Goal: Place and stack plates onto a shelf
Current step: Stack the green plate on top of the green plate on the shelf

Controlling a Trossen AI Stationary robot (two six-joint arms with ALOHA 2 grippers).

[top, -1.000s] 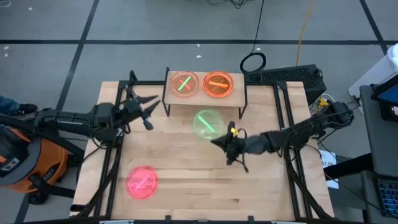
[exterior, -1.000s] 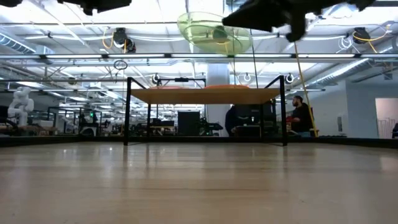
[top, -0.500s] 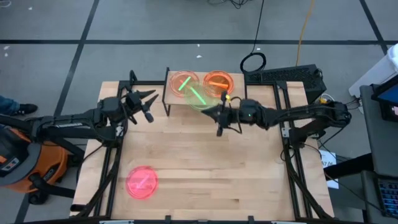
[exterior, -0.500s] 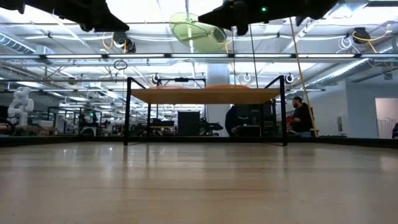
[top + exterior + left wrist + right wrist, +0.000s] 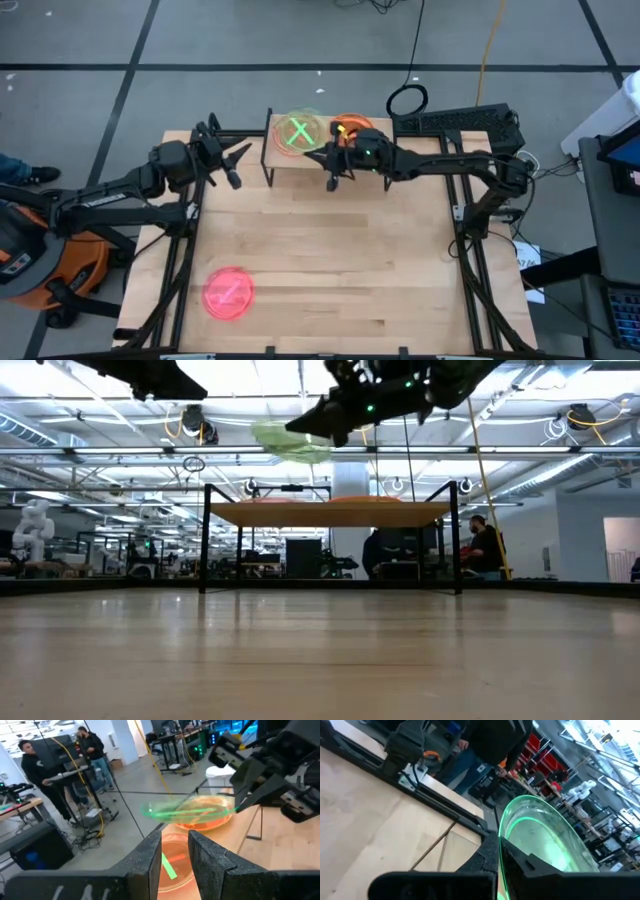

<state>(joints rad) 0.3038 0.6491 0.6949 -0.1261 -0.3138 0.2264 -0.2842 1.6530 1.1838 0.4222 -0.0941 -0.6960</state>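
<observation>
While the right gripper (image 5: 331, 160), clamped on the green plate's (image 5: 299, 131) rim, holds it above the shelf (image 5: 283, 159), apparently over one of two orange plates (image 5: 352, 128) there, a pink plate (image 5: 228, 293) waits on the table far in front of it.

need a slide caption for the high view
Right pincer holds a green plate over the shelf; pink plate waits on the table.
</observation>
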